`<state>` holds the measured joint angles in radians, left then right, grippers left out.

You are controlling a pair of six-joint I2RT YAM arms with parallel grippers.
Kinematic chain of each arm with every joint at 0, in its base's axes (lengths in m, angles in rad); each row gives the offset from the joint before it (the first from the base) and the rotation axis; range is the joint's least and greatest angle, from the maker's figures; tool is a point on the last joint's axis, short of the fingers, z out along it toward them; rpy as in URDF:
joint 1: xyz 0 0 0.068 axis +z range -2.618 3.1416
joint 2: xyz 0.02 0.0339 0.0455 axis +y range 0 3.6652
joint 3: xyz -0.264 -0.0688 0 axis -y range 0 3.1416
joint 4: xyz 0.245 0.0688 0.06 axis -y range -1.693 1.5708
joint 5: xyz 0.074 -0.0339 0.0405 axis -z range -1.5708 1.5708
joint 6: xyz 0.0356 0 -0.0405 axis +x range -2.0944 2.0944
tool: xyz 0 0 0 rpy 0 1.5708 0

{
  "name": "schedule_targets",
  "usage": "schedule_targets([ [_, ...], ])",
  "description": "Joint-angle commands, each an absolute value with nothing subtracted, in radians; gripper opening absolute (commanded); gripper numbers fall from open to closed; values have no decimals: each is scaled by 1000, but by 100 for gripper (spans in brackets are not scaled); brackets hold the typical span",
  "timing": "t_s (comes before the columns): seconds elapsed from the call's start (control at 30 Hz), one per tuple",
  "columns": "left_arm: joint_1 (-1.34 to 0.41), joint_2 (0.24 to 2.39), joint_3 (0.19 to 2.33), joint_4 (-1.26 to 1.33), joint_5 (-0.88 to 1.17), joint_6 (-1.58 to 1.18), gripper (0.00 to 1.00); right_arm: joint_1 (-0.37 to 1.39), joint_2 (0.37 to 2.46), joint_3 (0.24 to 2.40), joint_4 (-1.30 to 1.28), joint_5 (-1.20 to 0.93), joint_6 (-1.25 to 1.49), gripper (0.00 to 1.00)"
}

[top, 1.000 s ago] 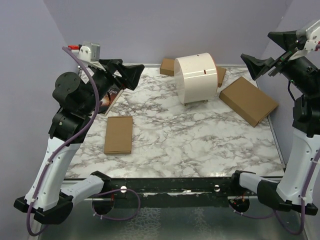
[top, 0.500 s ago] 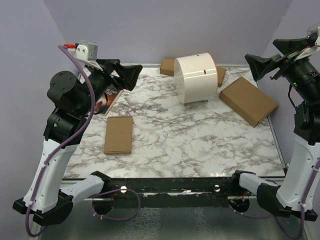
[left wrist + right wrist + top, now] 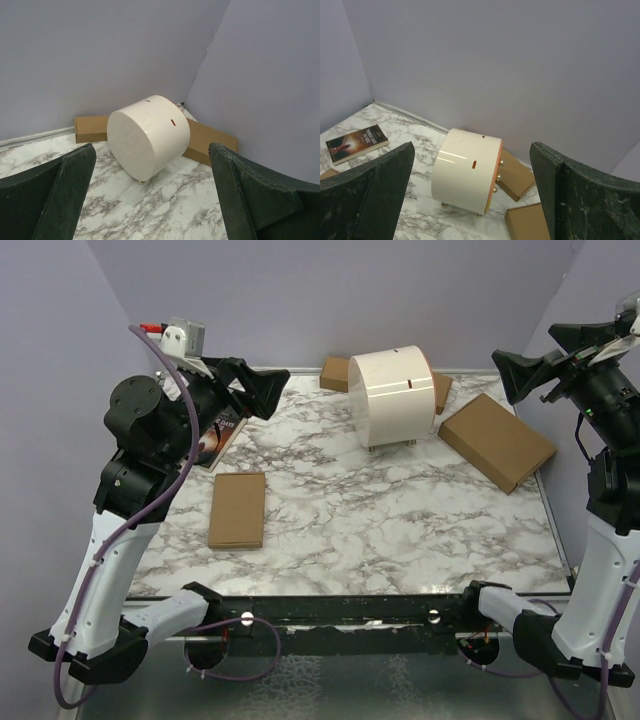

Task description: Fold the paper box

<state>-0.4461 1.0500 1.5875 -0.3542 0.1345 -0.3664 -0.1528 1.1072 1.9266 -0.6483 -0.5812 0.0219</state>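
Left gripper (image 3: 268,390) and right gripper (image 3: 523,344) hang wide open and empty above the tabletop (image 3: 400,530). The paper box (image 3: 237,510) lies flat at the left gripper's six o'clock in the overhead view. It is probably best approached squarely, one gripper pinning while the other lifts a flap.

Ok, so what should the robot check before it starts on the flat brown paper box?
1. The left fingers are open and empty: ok.
2. The right fingers are open and empty: ok.
3. The paper box lies flat on the table with nothing on it: ok.
4. The book lies apart from the paper box: ok.
5. Both sets of fingers aim at the paper box: not ok, they point toward the white drum.
6. Its flaps are tucked in: cannot tell.
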Motion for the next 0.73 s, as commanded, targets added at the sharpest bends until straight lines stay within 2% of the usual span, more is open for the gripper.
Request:
schedule_targets([
  [0.0,-440,1049,1608,-353,163,-362,99,-161,1113,1935,-660,-550,32,99],
  [0.7,-440,1093,1639,-354,182,-334,99,-174,1109,1918,-654,-545,38,99],
])
